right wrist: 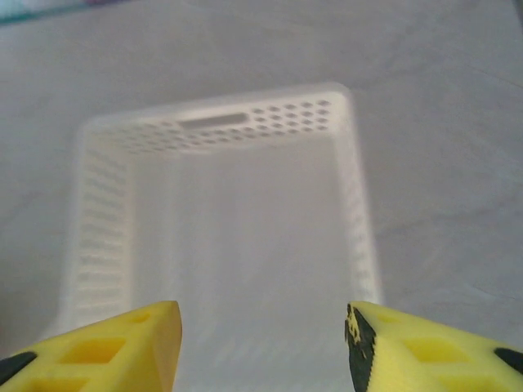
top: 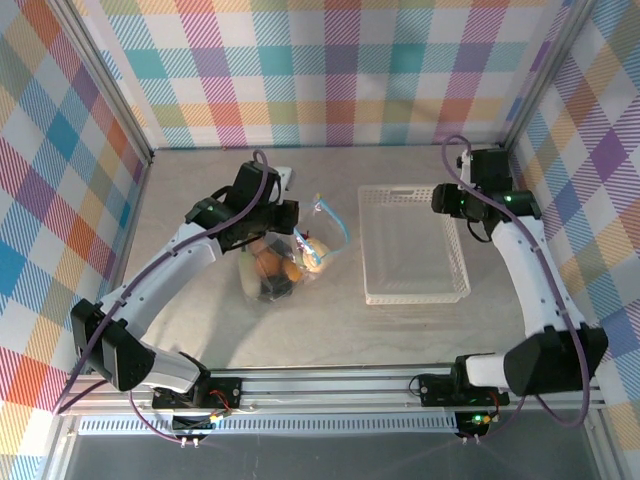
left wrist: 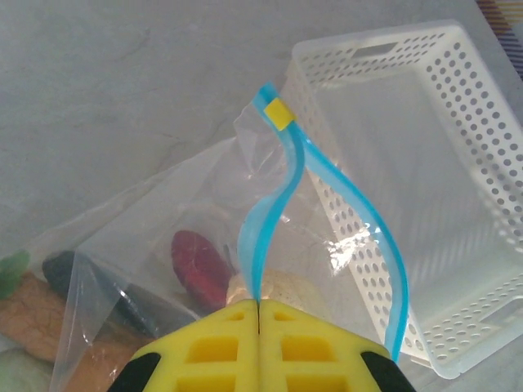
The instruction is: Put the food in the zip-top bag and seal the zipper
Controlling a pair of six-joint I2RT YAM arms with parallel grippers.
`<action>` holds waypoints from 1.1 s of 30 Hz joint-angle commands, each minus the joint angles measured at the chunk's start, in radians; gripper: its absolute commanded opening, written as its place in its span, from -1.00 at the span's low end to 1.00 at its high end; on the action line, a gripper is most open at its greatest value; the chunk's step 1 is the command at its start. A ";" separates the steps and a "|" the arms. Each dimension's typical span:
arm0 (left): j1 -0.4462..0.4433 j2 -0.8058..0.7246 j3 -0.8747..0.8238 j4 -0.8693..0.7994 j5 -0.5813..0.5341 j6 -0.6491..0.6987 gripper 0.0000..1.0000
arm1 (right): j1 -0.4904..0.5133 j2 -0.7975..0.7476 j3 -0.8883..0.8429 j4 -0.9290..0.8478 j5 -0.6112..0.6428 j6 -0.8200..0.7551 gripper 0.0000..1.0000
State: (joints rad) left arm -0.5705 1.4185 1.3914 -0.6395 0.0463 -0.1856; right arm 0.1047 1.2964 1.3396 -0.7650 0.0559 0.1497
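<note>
Our left tool [left wrist: 258,318] is clamped on the left side of the zipper [left wrist: 253,245]. The gaping strip runs far-right from it, and the food [left wrist: 198,263] is inside the zip-top bag [left wrist: 122,245]. Our right tool [right wrist: 261,339], jaws apart, hangs over the basket [right wrist: 358,220], right of the bag.

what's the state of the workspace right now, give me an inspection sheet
surface: pale grey table, no spills seen
job's things: food inside the clear bag; zipper strips gape apart, unsealed
clutter: white basket right of the bag, nothing seen inside
grippers: left gripper shut on the zipper's left side; right gripper open, facing the basket, holding nothing
cables: purple cable along each arm, no snag seen
surroundings: plaid walls, metal rail at the near edge
</note>
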 commanded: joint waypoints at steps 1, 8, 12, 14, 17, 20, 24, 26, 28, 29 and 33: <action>0.009 0.022 0.103 -0.023 0.054 0.097 -1.00 | 0.027 -0.028 -0.052 0.018 -0.152 0.031 0.07; 0.012 0.078 0.316 -0.136 0.281 0.296 -1.00 | 0.072 -0.053 -0.106 0.074 -0.338 0.044 -0.02; 0.035 0.080 0.386 -0.205 0.467 0.397 -1.00 | 0.084 -0.042 -0.107 0.101 -0.393 0.066 -0.04; 0.058 0.064 0.388 -0.228 0.555 0.442 -1.00 | 0.090 -0.036 -0.111 0.117 -0.414 0.081 -0.05; 0.092 0.037 0.370 -0.267 0.619 0.484 -1.00 | 0.107 -0.015 -0.113 0.139 -0.429 0.104 -0.10; 0.116 0.013 0.332 -0.308 0.495 0.492 -1.00 | 0.122 0.008 -0.115 0.151 -0.420 0.123 -0.16; 0.146 0.014 0.268 -0.336 0.203 0.488 -1.00 | 0.139 0.028 -0.119 0.178 -0.452 0.142 -0.22; 0.162 0.047 0.247 -0.352 0.086 0.486 -1.00 | 0.162 0.043 -0.111 0.182 -0.468 0.140 -0.28; 0.176 0.075 0.230 -0.359 0.067 0.489 -1.00 | 0.190 0.061 -0.103 0.184 -0.482 0.133 -0.39; 0.179 0.083 0.221 -0.353 0.076 0.489 -1.00 | 0.202 0.068 -0.102 0.187 -0.488 0.130 -0.46; 0.180 0.089 0.197 -0.295 0.110 0.482 -1.00 | 0.258 0.064 -0.134 0.237 -0.538 0.066 -0.49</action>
State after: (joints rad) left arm -0.3954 1.5082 1.6001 -0.9501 0.1856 0.2825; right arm 0.3374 1.3701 1.2213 -0.5846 -0.4129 0.2661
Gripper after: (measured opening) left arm 0.048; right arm 0.255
